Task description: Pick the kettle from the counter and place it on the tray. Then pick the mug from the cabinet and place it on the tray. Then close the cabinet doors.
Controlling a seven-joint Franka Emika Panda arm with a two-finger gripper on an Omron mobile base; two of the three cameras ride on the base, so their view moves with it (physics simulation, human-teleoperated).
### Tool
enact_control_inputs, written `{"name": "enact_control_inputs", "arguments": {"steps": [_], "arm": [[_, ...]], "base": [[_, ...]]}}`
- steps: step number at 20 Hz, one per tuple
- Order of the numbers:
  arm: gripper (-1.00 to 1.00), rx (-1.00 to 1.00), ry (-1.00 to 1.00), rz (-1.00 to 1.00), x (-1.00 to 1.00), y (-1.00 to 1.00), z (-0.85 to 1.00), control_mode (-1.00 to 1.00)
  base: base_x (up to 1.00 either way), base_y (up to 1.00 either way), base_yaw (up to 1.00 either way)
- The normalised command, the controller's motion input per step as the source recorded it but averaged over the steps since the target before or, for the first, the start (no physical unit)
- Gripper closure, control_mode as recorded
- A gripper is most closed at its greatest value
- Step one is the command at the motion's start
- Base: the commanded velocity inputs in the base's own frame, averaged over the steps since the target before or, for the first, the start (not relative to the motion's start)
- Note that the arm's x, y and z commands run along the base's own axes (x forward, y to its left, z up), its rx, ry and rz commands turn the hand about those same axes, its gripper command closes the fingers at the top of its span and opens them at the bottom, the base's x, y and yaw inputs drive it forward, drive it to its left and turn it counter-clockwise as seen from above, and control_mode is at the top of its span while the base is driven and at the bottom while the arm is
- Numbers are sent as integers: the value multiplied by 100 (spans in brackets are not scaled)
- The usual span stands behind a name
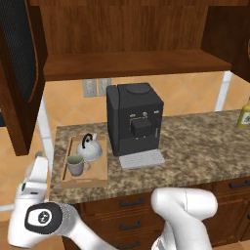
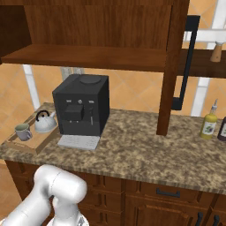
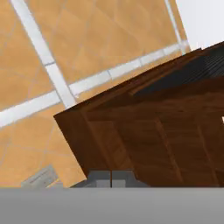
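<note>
The silver-grey kettle (image 1: 90,148) (image 2: 45,122) and the grey-green mug (image 1: 75,165) (image 2: 23,131) both stand in the wooden tray (image 1: 100,181) (image 2: 37,143) at the counter's left end. The cabinet (image 1: 136,63) (image 2: 88,57) is open, and its shelf is bare. Its left door (image 1: 19,63) (image 3: 144,131) swings out at the left. The right door (image 2: 176,57) stands edge-on with its black bar handle. My gripper (image 1: 39,157) (image 3: 111,178) is low, left of the tray and below the left door. Its fingers are shut together with nothing between them, and they point at the door's lower edge.
A black coffee machine (image 1: 134,117) (image 2: 81,103) stands on the granite counter (image 1: 195,146) (image 2: 141,145), right of the tray. A yellow bottle (image 1: 244,114) (image 2: 209,123) and a dark bottle (image 2: 222,128) stand at the counter's far right. Drawers with black handles (image 1: 132,202) run below.
</note>
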Motion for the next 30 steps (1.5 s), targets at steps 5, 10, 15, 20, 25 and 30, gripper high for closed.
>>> {"name": "enact_control_inputs", "arguments": {"steps": [5, 10, 15, 20, 25, 30], "arm": [[100, -27, -38, -24, 1, 57, 25, -100], [100, -3, -25, -17, -1, 32, 74, -100], [100, 0, -8, -16, -1, 7, 22, -100], [100, 0, 0, 0, 0, 0, 1, -100], [100, 1, 0, 0, 0, 7, 26, -100], [100, 0, -2, 0, 1, 14, 17, -100]], "base": [[0, 0, 0], [0, 0, 0], [0, 0, 0], [0, 0, 0], [0, 0, 0], [0, 0, 0]]}}
